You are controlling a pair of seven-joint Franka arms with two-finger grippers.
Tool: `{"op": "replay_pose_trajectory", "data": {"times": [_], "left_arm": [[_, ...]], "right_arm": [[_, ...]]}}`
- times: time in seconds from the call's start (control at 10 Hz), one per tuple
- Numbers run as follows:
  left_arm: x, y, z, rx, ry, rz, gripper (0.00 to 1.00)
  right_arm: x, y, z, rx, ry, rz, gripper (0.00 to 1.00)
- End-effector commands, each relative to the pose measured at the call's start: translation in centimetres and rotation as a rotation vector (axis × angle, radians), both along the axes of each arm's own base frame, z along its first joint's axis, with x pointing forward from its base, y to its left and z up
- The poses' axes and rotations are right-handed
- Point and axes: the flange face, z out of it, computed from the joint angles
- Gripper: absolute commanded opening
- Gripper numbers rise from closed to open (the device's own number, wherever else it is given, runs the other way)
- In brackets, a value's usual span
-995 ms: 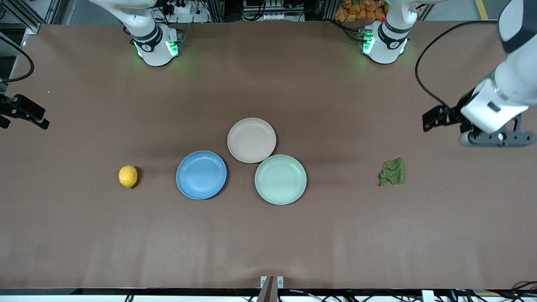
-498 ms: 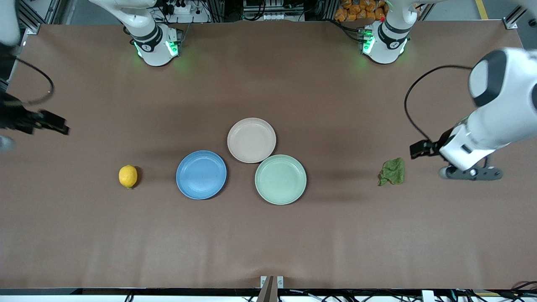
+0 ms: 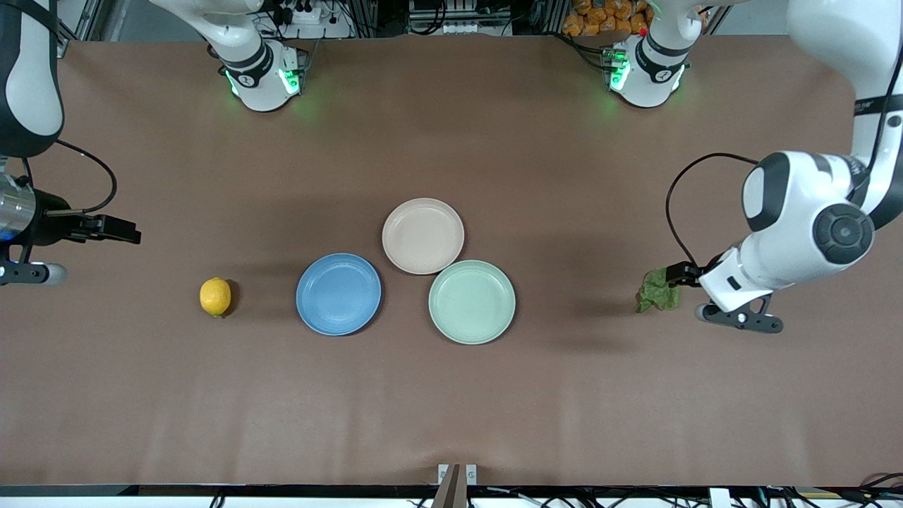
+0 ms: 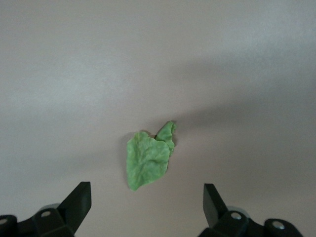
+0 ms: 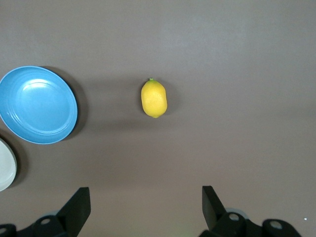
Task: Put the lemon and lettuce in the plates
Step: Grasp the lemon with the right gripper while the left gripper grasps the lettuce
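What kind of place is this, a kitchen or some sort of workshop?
Most likely a robot lab, not a kitchen: two robot arm bases bolted to a brown-covered table, cables and metal framing along its edge, and only a lemon, lettuce and plates laid out.

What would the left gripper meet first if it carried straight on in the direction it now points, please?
Most likely the lettuce: the open left gripper points down at the table, with the leaf lying just ahead between its fingers, though its height above it is unclear.

My brown table point(image 3: 451, 409) carries three plates clustered mid-table: the blue plate point(image 3: 338, 293), with the beige plate point(image 3: 423, 236) and mint-green plate point(image 3: 472, 302) beside it. The lemon point(image 3: 215, 296) lies toward my right arm's end from the blue plate, the lettuce point(image 3: 656, 291) well apart toward my left arm's end.
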Motion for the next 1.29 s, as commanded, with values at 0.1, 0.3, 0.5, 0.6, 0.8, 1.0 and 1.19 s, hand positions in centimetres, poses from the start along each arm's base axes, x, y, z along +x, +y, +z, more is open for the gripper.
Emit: {"op": "replay_pose_trajectory", "data": {"times": [0.1,0.3,0.5,0.6,0.8,1.0,1.19], "left_arm": [[0.9,-0.6,-4.9,0.001,0.0,-0.06,1.0],[0.8,-1.0,-8.3,0.025,0.043,-0.095,1.0],[0.6,-0.9,-10.7,0.061,0.07,-0.128,1.0],[0.5,-1.0,-11.6,0.056,0.07,-0.129,1.0],[0.4,-1.0,-12.8,0.055,0.079,-0.131,1.0],[0.0,-1.0,-13.7,0.053,0.098,-0.119,1.0],[-0.5,-0.8,-14.5,0.056,0.114,-0.121,1.0]], "right_arm": [[0.6,-0.4,-1.6,0.021,0.039,0.0,1.0],[1.3,-0.3,-3.9,0.024,0.064,0.003,1.0],[2.4,0.1,-7.2,0.028,0.086,0.008,1.0],[2.5,0.2,-9.4,0.028,0.076,0.008,1.0],[2.2,0.4,-12.9,0.027,0.047,0.013,1.0],[2.0,0.9,-14.8,0.026,0.034,0.02,1.0],[1.5,0.9,-17.4,0.024,0.007,0.019,1.0]]}}
